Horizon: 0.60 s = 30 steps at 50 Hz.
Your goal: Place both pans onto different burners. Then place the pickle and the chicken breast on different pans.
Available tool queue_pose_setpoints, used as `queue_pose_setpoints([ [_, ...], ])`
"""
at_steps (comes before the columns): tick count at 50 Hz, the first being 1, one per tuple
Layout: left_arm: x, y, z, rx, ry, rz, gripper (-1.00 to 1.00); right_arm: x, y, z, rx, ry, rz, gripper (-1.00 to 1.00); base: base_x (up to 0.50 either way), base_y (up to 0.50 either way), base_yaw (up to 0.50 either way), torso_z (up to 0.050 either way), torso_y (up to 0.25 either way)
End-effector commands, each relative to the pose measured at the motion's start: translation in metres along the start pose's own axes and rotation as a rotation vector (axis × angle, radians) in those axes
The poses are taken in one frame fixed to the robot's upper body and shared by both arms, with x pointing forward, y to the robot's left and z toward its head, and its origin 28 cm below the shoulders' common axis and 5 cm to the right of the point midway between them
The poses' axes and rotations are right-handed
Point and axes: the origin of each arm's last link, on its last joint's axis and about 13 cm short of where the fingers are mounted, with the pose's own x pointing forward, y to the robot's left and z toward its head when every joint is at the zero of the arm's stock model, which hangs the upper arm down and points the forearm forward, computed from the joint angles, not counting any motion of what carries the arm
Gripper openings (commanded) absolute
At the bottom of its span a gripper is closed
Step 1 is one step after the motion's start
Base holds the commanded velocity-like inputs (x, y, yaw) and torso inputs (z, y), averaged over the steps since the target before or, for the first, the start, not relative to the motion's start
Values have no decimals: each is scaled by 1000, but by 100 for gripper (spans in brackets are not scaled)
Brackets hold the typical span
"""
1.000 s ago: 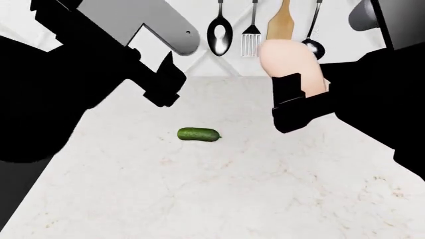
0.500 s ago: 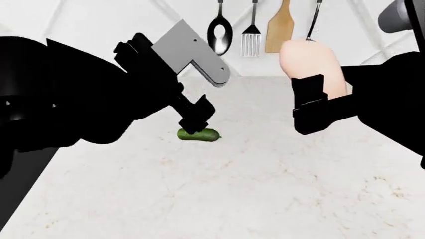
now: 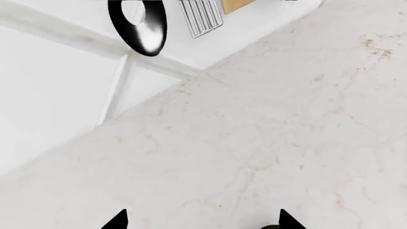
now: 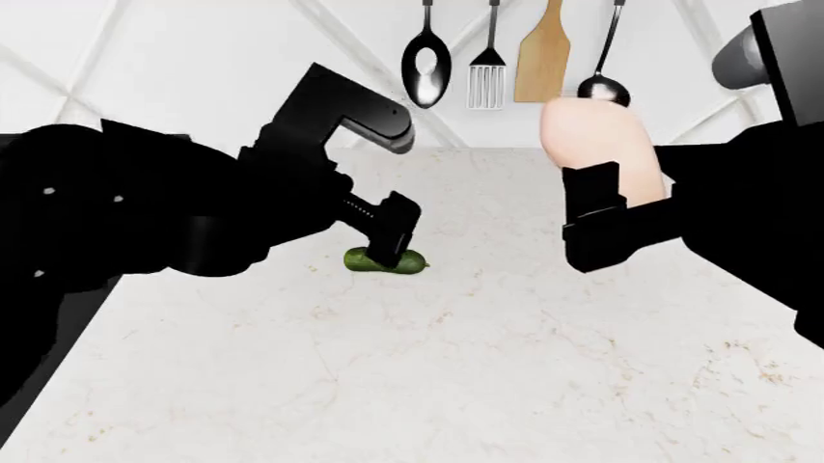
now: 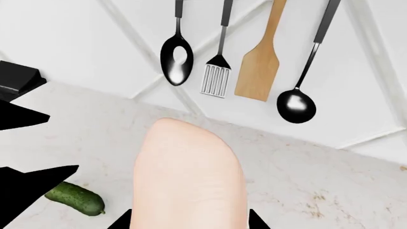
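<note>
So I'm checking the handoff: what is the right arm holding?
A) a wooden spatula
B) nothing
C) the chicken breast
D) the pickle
C: the chicken breast sits clamped in the right gripper, raised off the counter, while the pickle lies below the left gripper.

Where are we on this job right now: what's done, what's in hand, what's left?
Done: the right gripper holds the chicken breast lifted off the counter. In hand: the left gripper is down at the pickle, which lies on the counter; its grip isn't visible. Left: putting each on its own pan. No pans or burners are in view, so their placement can't be judged.
</note>
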Motion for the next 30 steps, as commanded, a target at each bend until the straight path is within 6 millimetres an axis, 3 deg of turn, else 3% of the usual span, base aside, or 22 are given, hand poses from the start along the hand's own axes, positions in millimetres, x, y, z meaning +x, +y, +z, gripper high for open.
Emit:
queue_pose_setpoints([
  [1, 11, 4, -13, -64, 33, -5, 100, 4, -1, -3, -6, 0, -3, -100, 0, 0, 0, 0, 0],
  [18, 19, 6, -24, 4, 119, 44, 100, 10, -1, -11, 4, 13, 6, -100, 0, 0, 0, 0, 0],
  [30, 17, -2, -30, 45, 132, -54, 100, 12, 0, -12, 4, 16, 8, -100, 0, 0, 0, 0, 1],
])
